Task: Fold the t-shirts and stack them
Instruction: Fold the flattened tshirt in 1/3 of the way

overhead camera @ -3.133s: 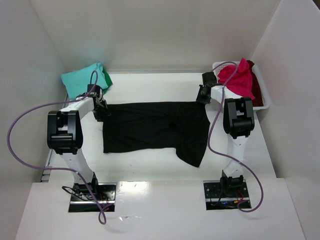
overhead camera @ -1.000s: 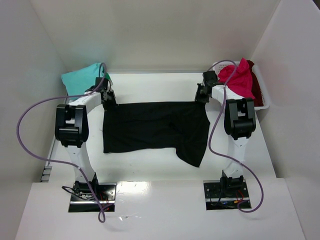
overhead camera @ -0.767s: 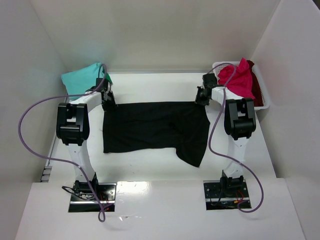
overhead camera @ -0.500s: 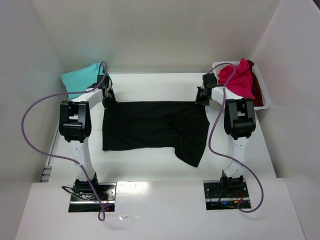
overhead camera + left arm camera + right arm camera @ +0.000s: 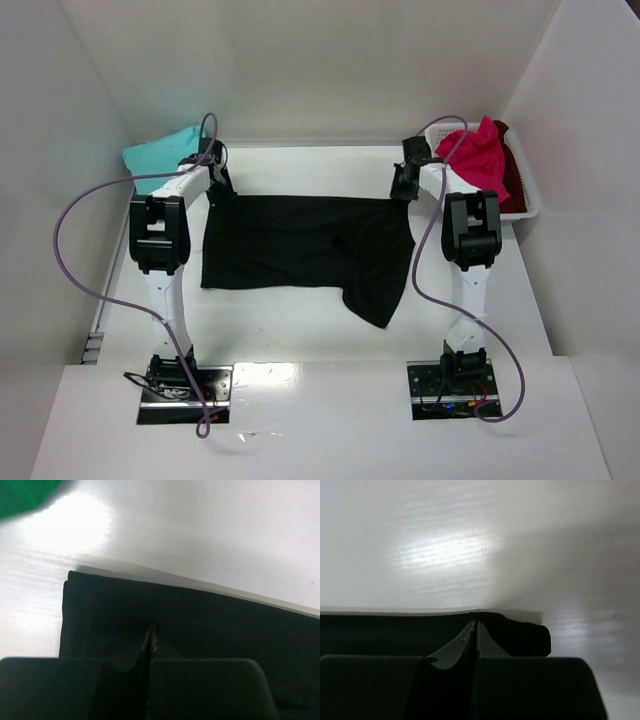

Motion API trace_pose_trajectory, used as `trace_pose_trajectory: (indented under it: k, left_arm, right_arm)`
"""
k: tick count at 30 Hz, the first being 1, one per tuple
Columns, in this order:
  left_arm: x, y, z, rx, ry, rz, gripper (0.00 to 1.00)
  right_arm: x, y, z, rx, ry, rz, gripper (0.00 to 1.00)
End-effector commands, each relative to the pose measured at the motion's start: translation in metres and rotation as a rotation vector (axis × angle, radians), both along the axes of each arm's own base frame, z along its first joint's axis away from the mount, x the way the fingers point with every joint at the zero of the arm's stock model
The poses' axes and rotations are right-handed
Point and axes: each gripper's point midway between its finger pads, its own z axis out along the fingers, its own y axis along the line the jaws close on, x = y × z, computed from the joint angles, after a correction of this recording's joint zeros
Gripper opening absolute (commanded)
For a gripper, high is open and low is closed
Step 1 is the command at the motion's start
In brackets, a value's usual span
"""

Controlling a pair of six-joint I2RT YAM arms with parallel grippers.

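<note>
left gripper (image 5: 151, 630): jaws pinched shut on the black t-shirt (image 5: 300, 245) at its 10 o'clock corner. right gripper (image 5: 475, 626): clamped likewise on the 2 o'clock corner. the shirt lies folded in half lengthwise mid-table, one sleeve pointing to 5 o'clock. teal t-shirt (image 5: 158, 155) at 10 o'clock. pink-red t-shirt (image 5: 475, 155) in the white basket (image 5: 527, 208) at 2 o'clock.

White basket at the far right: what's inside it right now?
The basket holds a crumpled pink-red t-shirt heaped above its rim, with a dark red t-shirt showing beneath it on the right. Anything lower is covered.
</note>
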Motion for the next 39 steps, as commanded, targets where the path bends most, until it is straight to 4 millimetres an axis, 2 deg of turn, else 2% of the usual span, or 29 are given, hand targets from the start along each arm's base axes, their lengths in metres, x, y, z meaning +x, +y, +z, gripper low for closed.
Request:
trace_pose_trajectory:
  k: [1, 3, 5, 7, 8, 10, 12, 13, 14, 17, 18, 20, 22, 23, 24, 25, 26, 28, 29, 30, 31, 32, 33, 34, 35, 36, 37, 38, 39]
  left_arm:
    - [-0.001, 0.007, -0.020, 0.056, 0.067, -0.012, 0.00]
    - [0.002, 0.006, -0.025, 0.052, 0.075, -0.026, 0.00]
    - [0.010, 0.001, -0.018, 0.052, 0.058, -0.035, 0.00]
    - [0.012, -0.001, -0.019, 0.048, 0.061, -0.049, 0.00]
    - [0.011, -0.001, -0.024, 0.048, 0.070, -0.049, 0.00]
    - [0.019, -0.007, -0.019, 0.040, 0.049, -0.062, 0.01]
    - [0.022, -0.007, -0.024, 0.040, 0.056, -0.062, 0.01]
    - [0.030, -0.007, -0.015, 0.045, 0.027, -0.070, 0.01]
    - [0.033, -0.009, -0.016, 0.035, 0.024, -0.075, 0.01]
    - [0.043, -0.012, -0.011, 0.026, 0.002, -0.079, 0.02]
    - [0.046, -0.012, -0.008, 0.026, -0.007, -0.079, 0.02]
    - [0.048, -0.013, -0.005, 0.018, -0.016, -0.084, 0.04]
    - [0.050, -0.015, 0.010, 0.015, -0.044, -0.096, 0.06]
    - [0.052, -0.015, 0.027, 0.015, -0.074, -0.096, 0.08]
    - [0.051, -0.016, 0.033, 0.007, -0.086, -0.100, 0.10]
    - [0.051, -0.016, 0.041, 0.007, -0.104, -0.100, 0.12]
    - [0.049, -0.016, 0.059, 0.013, -0.141, -0.108, 0.20]
    - [0.047, -0.017, 0.078, 0.006, -0.176, -0.113, 0.30]
    - [0.046, -0.017, 0.101, 0.013, -0.216, -0.121, 0.39]
    - [0.041, -0.018, 0.106, 0.005, -0.221, -0.127, 0.56]
    - [0.039, -0.018, 0.114, 0.006, -0.234, -0.127, 0.61]
    - [0.035, -0.018, 0.137, 0.014, -0.274, -0.136, 0.65]
    - [0.031, -0.014, 0.144, 0.033, -0.282, -0.122, 0.68]
    - [0.021, -0.013, 0.141, 0.033, -0.266, -0.123, 0.77]
    - [0.014, -0.011, 0.159, 0.047, -0.297, -0.123, 0.81]
    - [0.007, -0.010, 0.164, 0.048, -0.301, -0.123, 0.85]
    - [0.000, -0.009, 0.166, 0.055, -0.299, -0.117, 0.88]
    - [-0.008, -0.008, 0.181, 0.056, -0.331, -0.116, 0.92]
    - [-0.021, -0.008, 0.168, 0.055, -0.295, -0.117, 0.94]
  right_arm:
    - [0.017, -0.011, -0.001, -0.046, 0.000, -0.028, 0.06]
    - [0.025, -0.012, 0.004, -0.054, -0.008, -0.034, 0.06]
    - [0.030, -0.012, -0.001, -0.055, -0.002, -0.034, 0.06]
    - [0.040, -0.011, 0.004, -0.054, -0.014, -0.034, 0.06]
    - [0.042, -0.011, -0.004, -0.055, -0.005, -0.034, 0.06]
    - [0.048, -0.010, -0.001, -0.054, -0.011, -0.034, 0.06]
    - [0.055, -0.015, -0.002, -0.053, -0.020, -0.044, 0.06]
    - [0.058, -0.014, 0.002, -0.052, -0.031, -0.044, 0.06]
    - [0.061, -0.014, 0.000, -0.052, -0.032, -0.044, 0.06]
    - [0.073, -0.024, 0.009, -0.042, -0.062, -0.061, 0.05]
    - [0.079, -0.024, 0.020, -0.039, -0.085, -0.062, 0.05]
    - [0.082, -0.025, 0.023, -0.015, -0.089, -0.056, 0.05]
    - [0.090, -0.022, 0.046, 0.000, -0.138, -0.048, 0.05]
    - [0.088, -0.020, 0.053, 0.009, -0.141, -0.042, 0.05]
    - [0.088, -0.020, 0.064, 0.010, -0.159, -0.042, 0.05]
    - [0.091, -0.018, 0.091, 0.022, -0.212, -0.035, 0.05]
    - [0.090, -0.016, 0.104, 0.034, -0.234, -0.028, 0.09]
    - [0.091, -0.013, 0.131, 0.053, -0.291, -0.014, 0.14]
    - [0.086, -0.008, 0.161, 0.072, -0.338, 0.014, 0.21]
    - [0.081, -0.005, 0.168, 0.085, -0.348, 0.026, 0.25]
    - [0.079, -0.004, 0.181, 0.094, -0.379, 0.034, 0.30]
    - [0.070, -0.004, 0.211, 0.096, -0.434, 0.036, 0.38]
    - [0.059, -0.003, 0.202, 0.104, -0.410, 0.043, 0.41]
    - [0.054, -0.003, 0.209, 0.104, -0.428, 0.044, 0.45]
    - [0.046, -0.005, 0.212, 0.098, -0.430, 0.038, 0.50]
    - [0.027, -0.009, 0.212, 0.084, -0.420, 0.024, 0.62]
    - [0.018, -0.012, 0.212, 0.075, -0.418, 0.016, 0.67]
    - [0.009, -0.014, 0.212, 0.069, -0.418, 0.009, 0.72]
    - [-0.014, -0.017, 0.205, 0.061, -0.392, 0.002, 0.78]
